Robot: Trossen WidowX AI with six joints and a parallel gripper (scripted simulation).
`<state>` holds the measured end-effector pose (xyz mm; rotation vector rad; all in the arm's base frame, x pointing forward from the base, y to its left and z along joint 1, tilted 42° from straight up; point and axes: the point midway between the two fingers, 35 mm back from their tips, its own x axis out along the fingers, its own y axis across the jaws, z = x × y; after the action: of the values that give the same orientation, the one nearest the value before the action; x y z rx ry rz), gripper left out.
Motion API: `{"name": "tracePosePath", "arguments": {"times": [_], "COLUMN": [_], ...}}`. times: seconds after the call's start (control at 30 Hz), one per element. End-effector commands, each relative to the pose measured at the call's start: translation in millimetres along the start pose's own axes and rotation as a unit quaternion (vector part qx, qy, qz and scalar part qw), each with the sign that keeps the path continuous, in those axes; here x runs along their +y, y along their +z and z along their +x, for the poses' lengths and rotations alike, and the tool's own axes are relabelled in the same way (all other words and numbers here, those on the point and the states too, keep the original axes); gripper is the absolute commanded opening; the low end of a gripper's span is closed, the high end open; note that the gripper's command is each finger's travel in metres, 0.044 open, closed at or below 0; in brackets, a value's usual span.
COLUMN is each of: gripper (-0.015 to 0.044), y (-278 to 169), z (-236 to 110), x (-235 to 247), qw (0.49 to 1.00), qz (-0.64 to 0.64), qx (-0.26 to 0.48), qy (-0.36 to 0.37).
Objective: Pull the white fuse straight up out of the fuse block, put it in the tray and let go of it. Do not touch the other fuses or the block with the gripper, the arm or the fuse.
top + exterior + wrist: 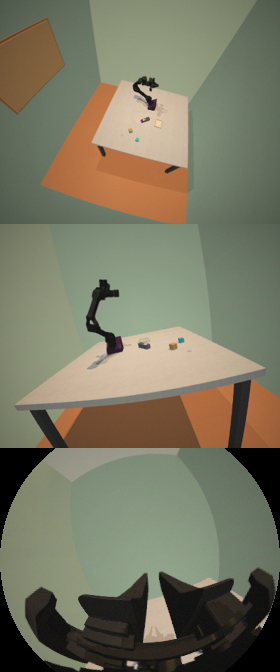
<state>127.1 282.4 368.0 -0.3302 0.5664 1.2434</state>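
Observation:
The fuse block (145,119) (144,345) is a small dark block with coloured fuses on top, near the middle of the table (170,149) (143,377). The views are too small to pick out the white fuse. The pale tray (158,123) (145,339) lies right beside the block. My gripper (156,85) (117,293) (153,575) is raised high over the arm's base, far from the block, and points level out over the table. Its fingers stand a narrow gap apart with nothing between them.
The arm's purple base (152,104) (115,345) stands at the back of the table. An orange cube (130,130) (173,346), a cyan cube (136,139) (181,340) and a tiny pale thing (122,134) (189,351) lie beyond the block.

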Motion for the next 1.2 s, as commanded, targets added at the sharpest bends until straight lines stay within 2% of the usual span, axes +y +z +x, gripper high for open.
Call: {"name": "tracePosePath", "arguments": {"times": [0.0,0.27,0.57,0.73,0.93,1.17], "gripper": [0.0073,0.0073,0.0073,0.0073,0.0073,0.0073], "y": [-25,-104,-224,-295,-374,-381], "z": [23,42,10,-25,-74,-81], "x": [-53,-166,-261,-289,-297,-302], "qw": [0.994,0.943,0.827,0.745,0.642,0.631], "qz": [0.038,0.099,0.159,0.188,0.215,0.218], "qx": [0.056,0.203,0.396,0.507,0.629,0.642], "qy": [-0.084,-0.246,-0.365,-0.391,-0.381,-0.378]}}
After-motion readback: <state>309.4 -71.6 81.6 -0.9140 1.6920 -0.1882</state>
